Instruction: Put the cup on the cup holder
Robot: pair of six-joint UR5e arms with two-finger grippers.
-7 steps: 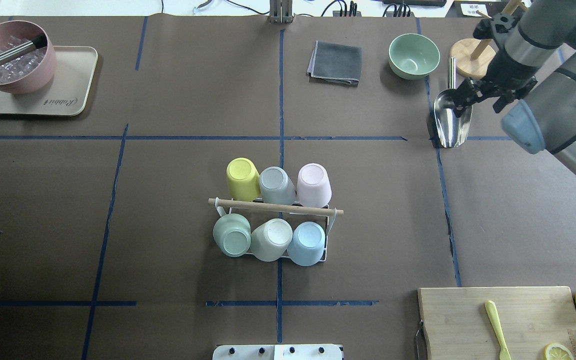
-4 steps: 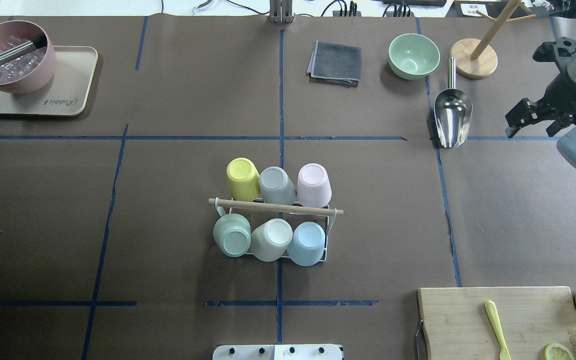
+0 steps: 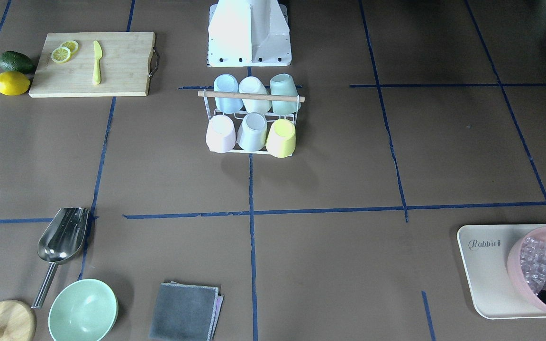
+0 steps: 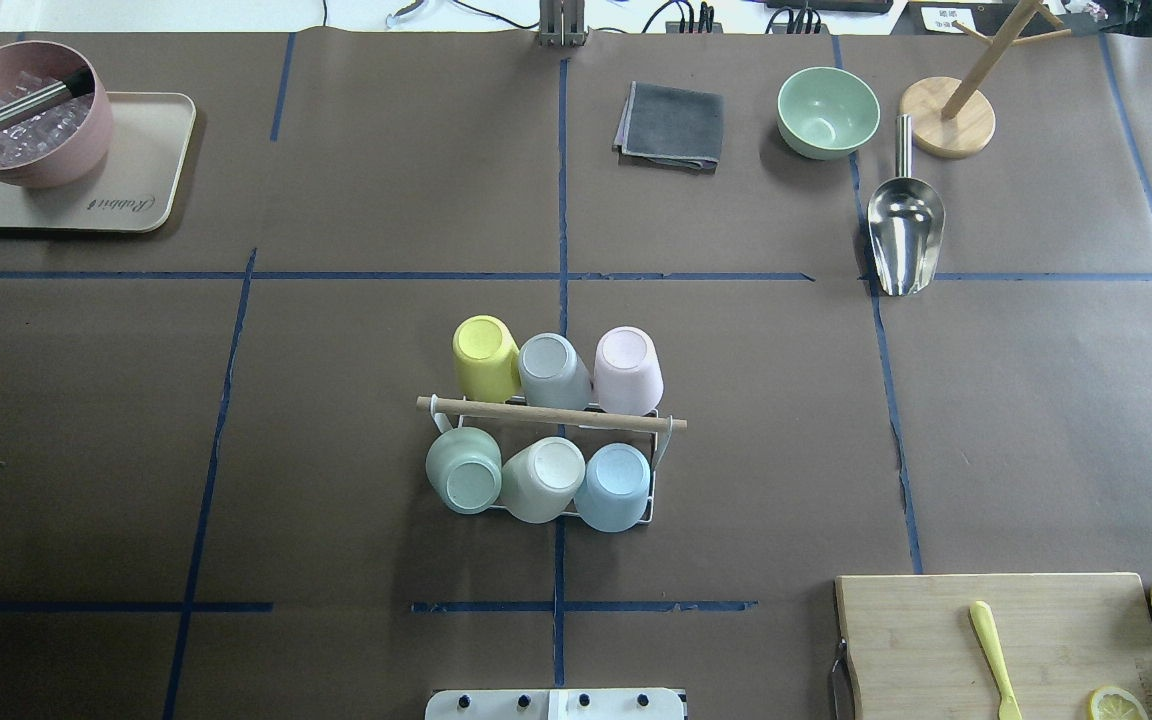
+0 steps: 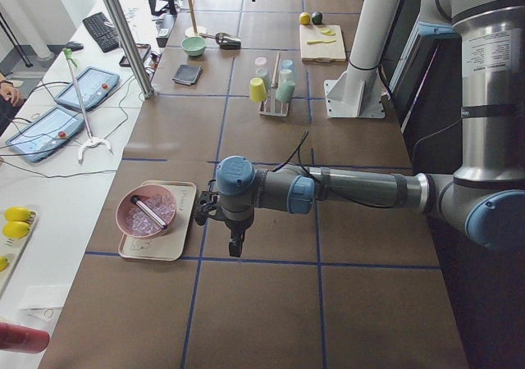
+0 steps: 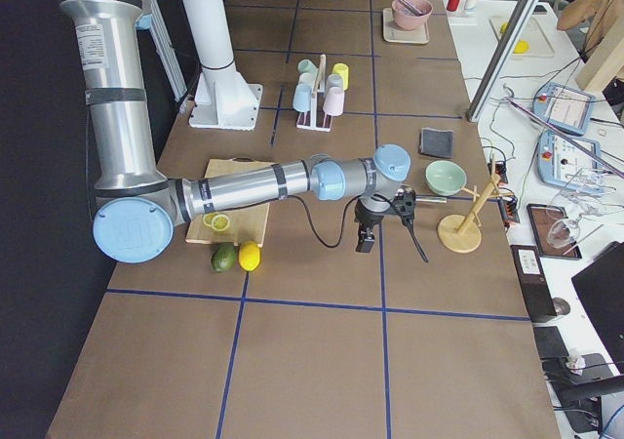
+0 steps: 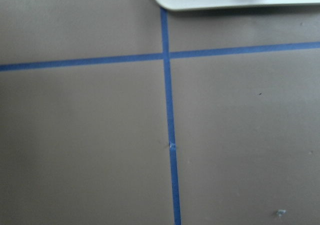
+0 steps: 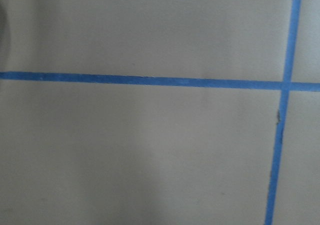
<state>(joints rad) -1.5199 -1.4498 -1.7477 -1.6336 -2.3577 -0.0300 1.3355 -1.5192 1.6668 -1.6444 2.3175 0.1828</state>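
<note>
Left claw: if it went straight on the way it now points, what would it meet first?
Pointing down, the left claw would likely meet bare table paper near the blue tape crossing, just off the tray corner. Its height is unclear.

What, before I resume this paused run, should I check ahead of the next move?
1. Cup holder upright: ok.
2. Free prong on it: not ok; six cups sit inverted, three per row, and no bare prong shows.
3. Loose cup on the table to pick up: not ok, none visible.
4. Left gripper and right gripper away from the holder: ok.
5. Jaws open or shut: cannot tell for either.
</note>
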